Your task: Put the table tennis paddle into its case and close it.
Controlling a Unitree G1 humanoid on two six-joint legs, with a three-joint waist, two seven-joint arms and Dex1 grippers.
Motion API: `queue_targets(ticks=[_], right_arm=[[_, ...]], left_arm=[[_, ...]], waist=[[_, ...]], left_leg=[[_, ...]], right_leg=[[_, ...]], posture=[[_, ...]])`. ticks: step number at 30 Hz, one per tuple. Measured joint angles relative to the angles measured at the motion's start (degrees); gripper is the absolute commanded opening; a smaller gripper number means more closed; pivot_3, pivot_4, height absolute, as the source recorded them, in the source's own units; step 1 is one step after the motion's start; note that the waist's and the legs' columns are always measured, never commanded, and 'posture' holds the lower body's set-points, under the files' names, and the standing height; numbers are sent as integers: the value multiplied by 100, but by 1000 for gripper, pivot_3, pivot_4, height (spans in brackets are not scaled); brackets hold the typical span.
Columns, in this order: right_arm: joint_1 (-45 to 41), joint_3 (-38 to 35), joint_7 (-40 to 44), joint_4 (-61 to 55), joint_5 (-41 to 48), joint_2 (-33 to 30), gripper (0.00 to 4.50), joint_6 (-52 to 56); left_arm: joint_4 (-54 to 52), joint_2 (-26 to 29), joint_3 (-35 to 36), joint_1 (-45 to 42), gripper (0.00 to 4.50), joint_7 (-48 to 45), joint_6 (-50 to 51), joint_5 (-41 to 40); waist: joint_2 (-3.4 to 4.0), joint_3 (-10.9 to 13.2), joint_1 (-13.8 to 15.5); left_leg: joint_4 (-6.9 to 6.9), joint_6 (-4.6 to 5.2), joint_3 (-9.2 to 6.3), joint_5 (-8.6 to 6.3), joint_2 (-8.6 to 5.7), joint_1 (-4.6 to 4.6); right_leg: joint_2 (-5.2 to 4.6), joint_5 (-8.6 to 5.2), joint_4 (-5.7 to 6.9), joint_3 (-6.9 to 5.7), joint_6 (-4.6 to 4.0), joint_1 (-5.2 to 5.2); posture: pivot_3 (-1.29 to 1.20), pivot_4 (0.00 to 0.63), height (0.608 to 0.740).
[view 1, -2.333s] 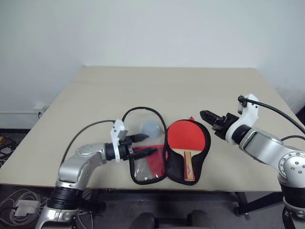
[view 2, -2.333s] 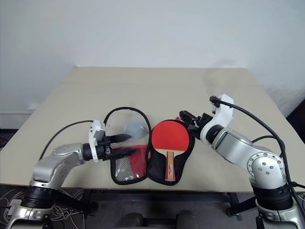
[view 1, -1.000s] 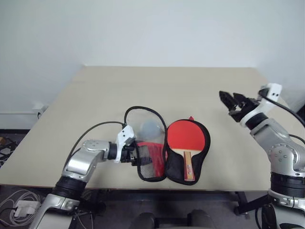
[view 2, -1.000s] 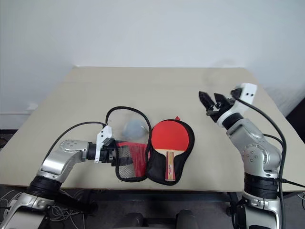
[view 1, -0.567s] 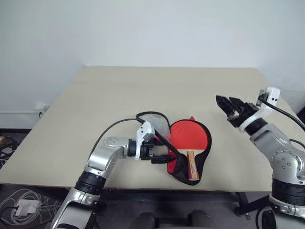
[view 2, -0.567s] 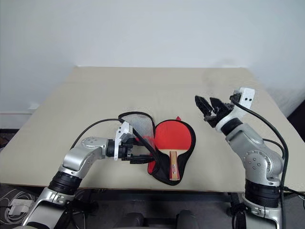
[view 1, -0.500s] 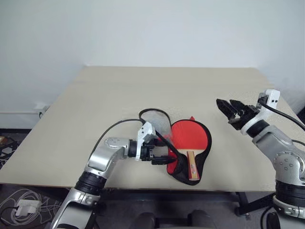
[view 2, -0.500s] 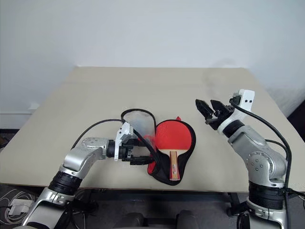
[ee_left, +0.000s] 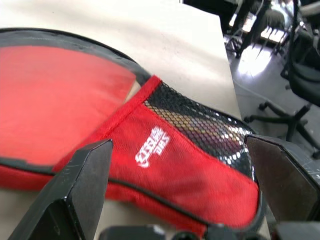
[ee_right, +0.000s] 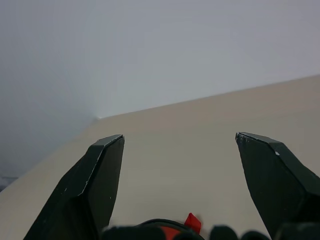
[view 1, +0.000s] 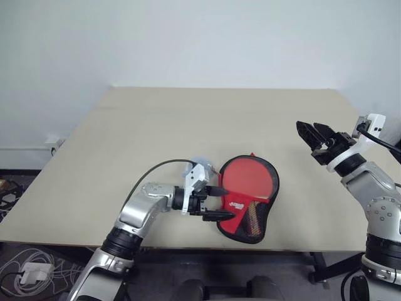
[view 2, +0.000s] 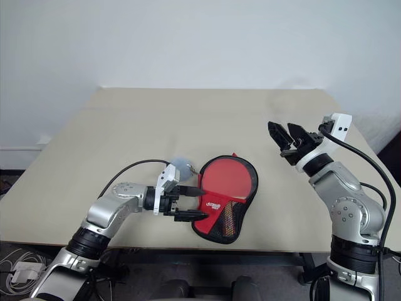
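- Near bench (view 1: 156,119) edge, centre: case (view 1: 247,197), top half folded over, red outside w/ white logo up; paddle showing through.
- L gripper (view 1: 220,202): fingers released, spread at case's left edge.
- R gripper (view 1: 315,135): fingers released, raised at right, well apart.

The right gripper (ee_right: 180,187) has its two black fingers (ee_right: 92,195) spread wide apart with nothing between them. Beyond them stretches the pale bench (ee_right: 200,145), meeting a plain grey wall (ee_right: 150,50). Low between the fingers peeks a black-edged red rim of the case (ee_right: 170,230), with a small red tab (ee_right: 191,221) sticking up.
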Motion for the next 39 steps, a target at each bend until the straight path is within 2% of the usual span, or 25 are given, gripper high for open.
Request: queue_targets(ticks=[9, 17, 30, 34, 37, 39], right_arm=[[73, 106, -120, 148, -355, 26, 3847, 1], [142, 179, -180, 188, -523, 207, 3847, 2], [113, 166, -404, 468, -671, 325, 3847, 7], [116, 143, -450, 468, -679, 365, 3847, 7], [120, 106, -527, 468, -725, 374, 3877, 8], [125, 86, -545, 469, -752, 374, 3877, 8]], left_arm=[[-263, -86, 571, -82, 4500, 848, 1482, -516], [-321, -80, 1026, -326, 4500, 1567, 3306, -1101], [315, -1123, 1059, -694, 4500, 2157, 4407, -1401], [399, -1129, 1061, -744, 4500, 2158, 4539, -1493], [405, -1068, 1065, -745, 3983, 2148, 4719, -1582], [440, -1008, 1063, -745, 3331, 2149, 4851, -1618]], waist=[[0, 0, -5], [0, 0, -14], [2, -1, -3], [3, -2, -14], [3, -2, -15], [3, -2, -15]], left_leg=[[0, 0, -2, 0, 1, 0], [0, -1, -5, 0, -1, 0], [3, -4, -5, 1, -5, -1], [1, -5, -5, 1, -3, 0], [1, -5, -4, 1, -4, 0], [1, -5, -5, 1, -3, 0]], right_leg=[[0, 0, 2, 0, 0, -2], [-1, 0, 2, -1, 0, -2], [-4, 0, 1, 1, 0, 0], [-3, 0, 1, 2, 0, -3], [-3, 0, 1, 3, 0, -3], [-3, 0, 1, 2, 0, -3]], posture=[[0, 0, 716], [0, 0, 716], [0, 0, 716], [0, 0, 716], [0, 0, 716], [0, 0, 716]])
